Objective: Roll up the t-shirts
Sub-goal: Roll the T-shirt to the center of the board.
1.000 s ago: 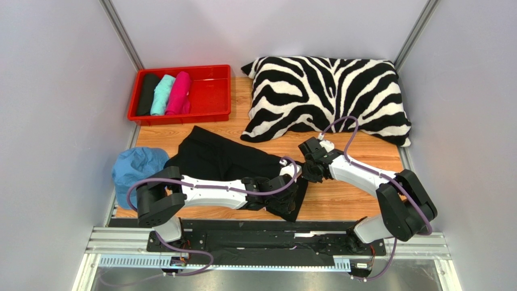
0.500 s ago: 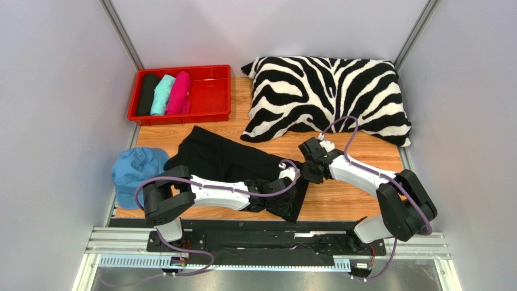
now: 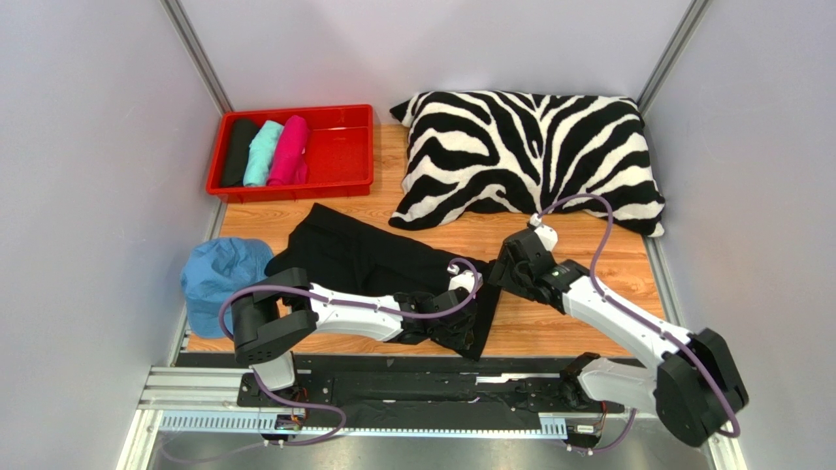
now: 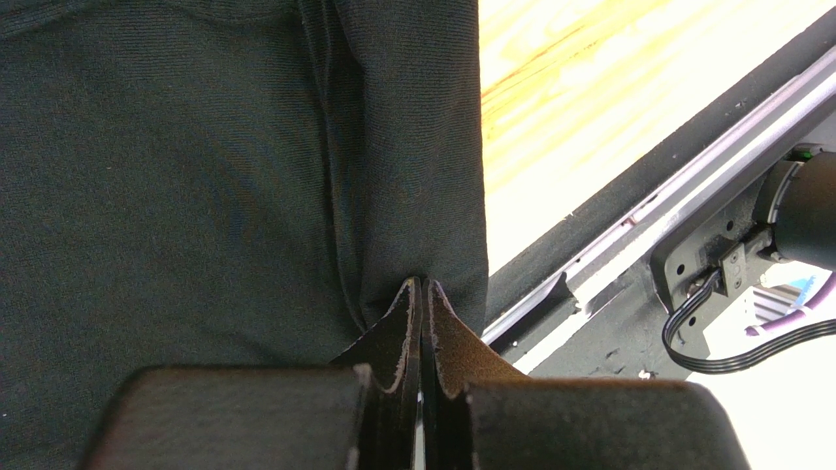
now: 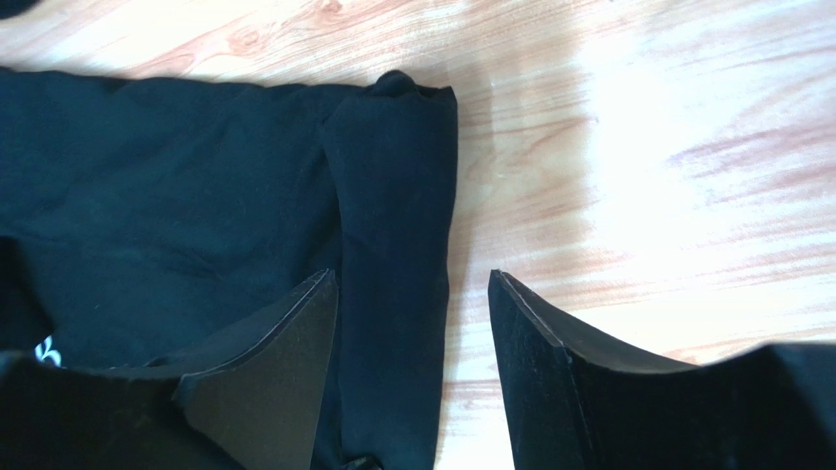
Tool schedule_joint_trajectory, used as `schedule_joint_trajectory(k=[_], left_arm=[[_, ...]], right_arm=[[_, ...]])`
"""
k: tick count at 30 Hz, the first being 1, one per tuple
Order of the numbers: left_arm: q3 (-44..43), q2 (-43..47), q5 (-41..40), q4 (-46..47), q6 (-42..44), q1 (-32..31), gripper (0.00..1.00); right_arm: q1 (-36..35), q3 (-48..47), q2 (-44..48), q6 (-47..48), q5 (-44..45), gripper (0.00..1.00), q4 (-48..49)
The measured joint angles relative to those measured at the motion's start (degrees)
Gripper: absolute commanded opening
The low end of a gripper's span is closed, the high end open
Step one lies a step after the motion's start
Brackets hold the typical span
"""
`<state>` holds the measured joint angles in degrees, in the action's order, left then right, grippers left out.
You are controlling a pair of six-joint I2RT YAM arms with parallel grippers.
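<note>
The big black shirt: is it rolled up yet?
Not yet: the black shirt lies mostly spread flat, with only one edge folded over into a narrow strip, unlike the three rolls in the red tray.

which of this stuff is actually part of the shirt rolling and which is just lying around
Part of the job: flat black t-shirt, rolled black t-shirt, rolled teal t-shirt, rolled pink t-shirt.
Just lying about: zebra pillow, blue crumpled cloth, red tray holding the three rolls.
</note>
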<state>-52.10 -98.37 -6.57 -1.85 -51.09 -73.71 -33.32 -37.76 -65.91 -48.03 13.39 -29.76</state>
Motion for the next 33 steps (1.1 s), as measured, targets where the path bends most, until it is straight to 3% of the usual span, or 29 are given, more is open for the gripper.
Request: schedule_joint_trajectory(k=[6, 15, 33], left_arm=[[0.31, 0.0, 0.09, 0.48, -0.46, 0.0, 0.0], [0.33, 0.0, 0.13, 0.59, -0.74, 0.0, 0.0], [0.31, 0.26, 0.13, 0.2, -0.61, 0.0, 0.01]], right_arm=[[0.0, 7.08, 8.79, 0.22, -1.99, 0.53, 3.52], [-0.98, 14.62, 16.17, 0.96, -6.54, 0.54, 8.04], [-2.36, 11.82, 0.66, 2.75, -7.78, 0.54, 14.16]])
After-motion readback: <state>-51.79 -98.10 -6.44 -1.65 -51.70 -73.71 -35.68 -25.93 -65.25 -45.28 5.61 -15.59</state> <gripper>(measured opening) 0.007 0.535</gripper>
